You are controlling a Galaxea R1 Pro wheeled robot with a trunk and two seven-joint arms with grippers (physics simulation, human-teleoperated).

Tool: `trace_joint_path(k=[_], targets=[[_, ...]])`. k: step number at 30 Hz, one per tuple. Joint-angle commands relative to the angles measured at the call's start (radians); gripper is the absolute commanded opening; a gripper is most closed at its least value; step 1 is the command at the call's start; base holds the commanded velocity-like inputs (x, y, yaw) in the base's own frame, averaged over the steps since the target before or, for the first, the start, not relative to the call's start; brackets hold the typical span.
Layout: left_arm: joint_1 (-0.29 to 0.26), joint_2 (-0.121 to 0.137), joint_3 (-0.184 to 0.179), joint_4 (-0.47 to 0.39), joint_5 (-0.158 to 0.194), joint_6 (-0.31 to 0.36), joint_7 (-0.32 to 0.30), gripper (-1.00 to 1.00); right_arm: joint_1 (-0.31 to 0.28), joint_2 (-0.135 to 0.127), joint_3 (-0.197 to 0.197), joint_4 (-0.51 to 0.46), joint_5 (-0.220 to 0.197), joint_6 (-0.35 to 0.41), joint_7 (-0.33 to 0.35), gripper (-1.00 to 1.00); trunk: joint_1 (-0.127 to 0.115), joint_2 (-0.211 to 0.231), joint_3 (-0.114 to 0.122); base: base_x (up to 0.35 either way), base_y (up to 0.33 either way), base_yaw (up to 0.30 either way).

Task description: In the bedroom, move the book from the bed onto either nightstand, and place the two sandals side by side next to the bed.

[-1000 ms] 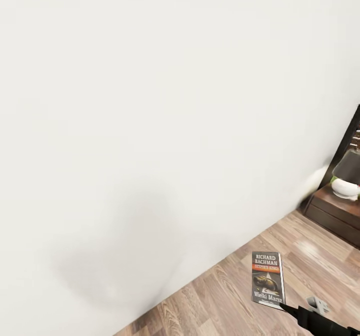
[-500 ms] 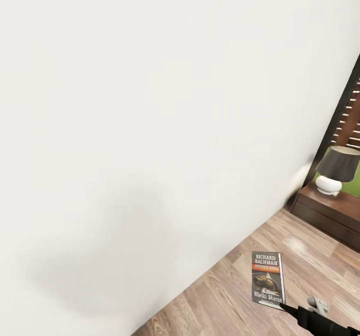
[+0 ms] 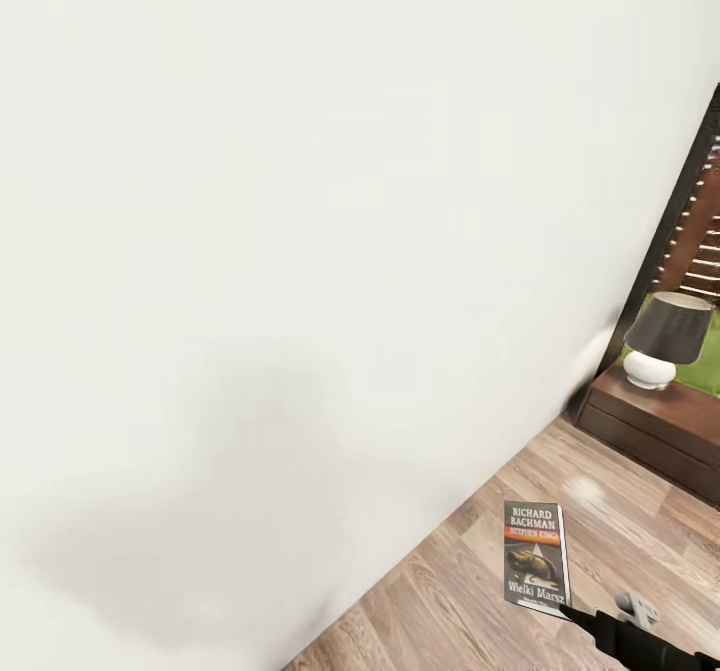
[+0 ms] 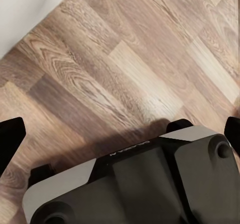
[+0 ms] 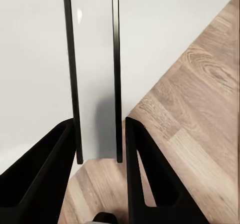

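Swinging my view round, the nightstand point(image 3: 660, 431) and lamp point(image 3: 665, 339) have slid in; right tool point(image 5: 100, 139) clamps the book point(image 3: 536, 555), nearly deliverable.

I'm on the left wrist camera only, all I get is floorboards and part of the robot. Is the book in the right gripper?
Observer: Yes. In the right wrist view the right gripper is closed on the book, one finger against each cover.
Operator: Which way is it held?
Observer: In the head view it stands upright above the floor, front cover towards the camera.
Operator: Any nightstand in sight?
Observer: Yes, the head view has a dark wooden nightstand at the right, against the white wall.
Operator: Anything on it?
Observer: A lamp with a dark shade and a white base stands on its top.
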State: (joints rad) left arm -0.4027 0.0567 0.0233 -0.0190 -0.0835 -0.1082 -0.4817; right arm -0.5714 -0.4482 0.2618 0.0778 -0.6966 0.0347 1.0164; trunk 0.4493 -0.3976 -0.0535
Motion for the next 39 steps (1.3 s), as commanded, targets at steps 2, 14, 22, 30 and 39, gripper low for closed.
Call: trace_joint_path(k=[2,14,22,30,39], targets=[[-0.001,0.0,0.003,0.001,-0.009,-0.007,-0.002,1.0,-0.002,0.001,0.007,0.003,-0.011,0.004,0.005,-1.0,0.001,-0.002,-0.002,0.002,0.0,-0.271],[-0.001,0.0,0.003,0.001,-0.009,-0.007,-0.002,1.0,-0.002,0.001,0.007,0.003,-0.011,0.004,0.005,-1.0,0.001,-0.002,-0.002,0.0,0.0,-0.282],[-0.001,0.0,0.003,0.001,-0.009,-0.007,-0.001,1.0,-0.002,0.001,0.007,0.003,-0.011,0.004,0.007,-1.0,0.001,-0.002,-0.002,0.0,0.0,-0.284],[-0.001,0.0,0.003,0.001,-0.009,-0.007,-0.001,1.0,-0.002,0.001,0.007,0.003,-0.011,0.004,0.007,-1.0,0.001,-0.002,-0.002,0.0,0.0,-0.284],[-0.001,0.001,0.003,0.001,-0.009,-0.007,-0.001,1.0,-0.002,0.001,0.007,0.003,-0.011,0.004,0.007,-1.0,0.001,-0.002,-0.002,0.0,0.0,-0.284]])
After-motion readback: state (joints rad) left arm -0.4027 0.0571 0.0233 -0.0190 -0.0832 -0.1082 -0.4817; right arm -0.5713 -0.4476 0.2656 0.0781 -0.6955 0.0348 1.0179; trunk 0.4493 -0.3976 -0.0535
